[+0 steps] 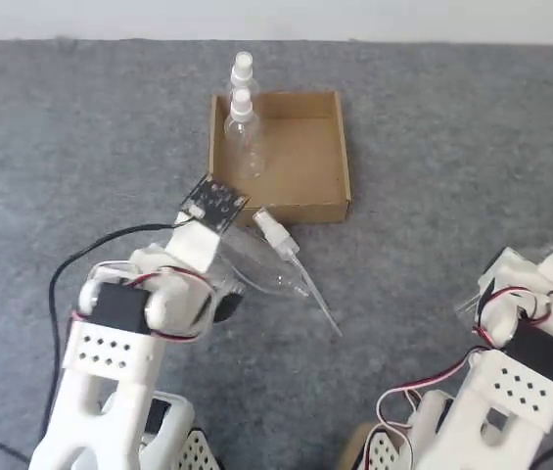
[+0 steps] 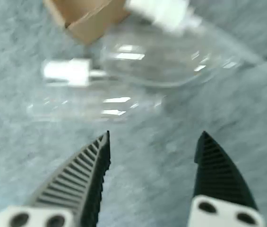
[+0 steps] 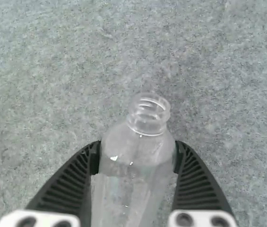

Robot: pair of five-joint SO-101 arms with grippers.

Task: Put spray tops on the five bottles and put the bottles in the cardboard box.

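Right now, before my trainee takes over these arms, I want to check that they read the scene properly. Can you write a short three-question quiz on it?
1. True or false: the clear bottle in the right pincer already wears a spray top.
2. Pick one. The left pincer is: A) shut on a bottle; B) open over the grey carpet; C) inside the box.
3. Fill in: the capped bottle inside the cardboard box wears a spray top of ___ colour.

Key: 1 false, its threaded neck is bare; 2 B; 3 white.
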